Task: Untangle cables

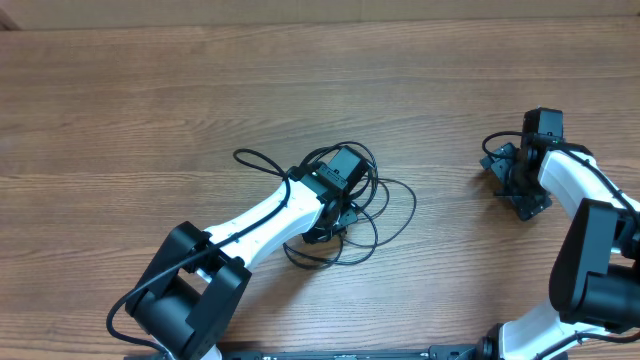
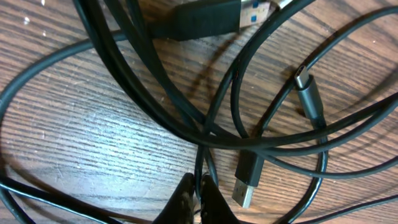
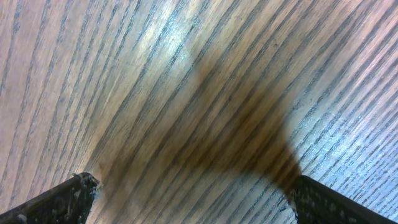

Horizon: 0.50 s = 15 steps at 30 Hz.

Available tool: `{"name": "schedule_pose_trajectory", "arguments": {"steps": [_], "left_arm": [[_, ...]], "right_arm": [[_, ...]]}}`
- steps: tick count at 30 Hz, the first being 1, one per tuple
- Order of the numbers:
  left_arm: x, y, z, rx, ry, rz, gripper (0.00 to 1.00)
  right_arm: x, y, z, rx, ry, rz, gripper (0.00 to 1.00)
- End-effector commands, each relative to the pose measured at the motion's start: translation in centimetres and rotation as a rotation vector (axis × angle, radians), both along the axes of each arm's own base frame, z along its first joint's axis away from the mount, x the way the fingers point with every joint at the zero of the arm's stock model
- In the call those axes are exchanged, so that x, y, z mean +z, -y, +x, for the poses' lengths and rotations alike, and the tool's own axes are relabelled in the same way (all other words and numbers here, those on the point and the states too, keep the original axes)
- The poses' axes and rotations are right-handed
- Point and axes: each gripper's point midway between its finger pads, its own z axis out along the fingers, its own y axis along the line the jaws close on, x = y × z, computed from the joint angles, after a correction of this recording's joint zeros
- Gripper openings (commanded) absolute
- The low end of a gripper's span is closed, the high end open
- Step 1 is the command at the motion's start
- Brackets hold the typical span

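Left wrist view, nearest: the left tool (image 2: pixel 198 190) is closed, its two tips pressed together. One thin strand runs straight down into the pinch, so I judge it is gripping that strand.

Left arm (image 1: pixel 255 220): it reaches from the near left of the tabletop (image 1: pixel 150 90) out to the heap, with its wrist over the middle of it.

Where the cables (image 2: pixel 140 68) lie: in one loose heap at the centre of the tabletop, flat on the wood, with loops crossing over and under each other. Wider loops spread to the right of the heap.

Plugs: a short plug (image 2: pixel 249 177) lies just right of the closed tips. A slim plug (image 2: pixel 309 93) lies farther off to the right. A wide plug (image 2: pixel 199 18) lies at the far side, and strands cross beside all three.

Right tool (image 3: pixel 193 186): it is wide open over bare wood, well apart to the right of the heap, and holds nothing.

Step in hand: by my reading this is the opening grab. One strand is pinched inside the heap and no cable is separated yet.

Next move calls for: a slow pull on the pinched strand, up and away from the heap, while watching which loops follow. The open right tool would likely need to come across and pin the rest, or the whole heap may drag along as one.
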Motion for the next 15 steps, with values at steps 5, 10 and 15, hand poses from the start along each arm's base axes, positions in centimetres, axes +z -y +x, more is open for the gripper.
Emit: {"name": "schedule_pose_trajectory", "arguments": {"steps": [5, 10, 15], "left_arm": [[-0.63, 0.0, -0.65, -0.028, -0.019, 0.01, 0.3], [-0.63, -0.06, -0.6, -0.028, -0.016, 0.013, 0.47], [-0.67, -0.54, -0.37, -0.024, -0.001, 0.04, 0.62]], "right_arm": [[-1.19, -0.54, -0.92, 0.0, -0.026, 0.033, 1.0], [-1.19, -0.54, -0.92, 0.0, -0.026, 0.033, 1.0], [-1.19, -0.54, -0.92, 0.0, -0.026, 0.033, 1.0]]}}
